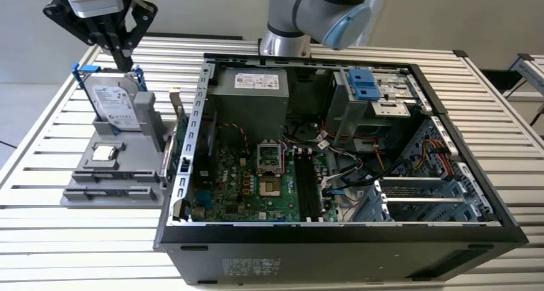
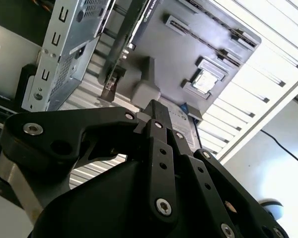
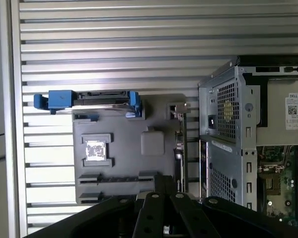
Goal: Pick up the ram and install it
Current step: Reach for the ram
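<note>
Exterior view. We see the gripper (image 1: 127, 63), fingers pressed together on nothing, hanging close over the upright hard drive (image 1: 114, 100) on the grey fixture (image 1: 111, 192). The ram (image 1: 176, 116) stands on edge at the fixture's 6 o'clock side, at 6 o'clock from the gripper. The processor chip (image 1: 104, 153) lies at the gripper's 6 o'clock.
</note>
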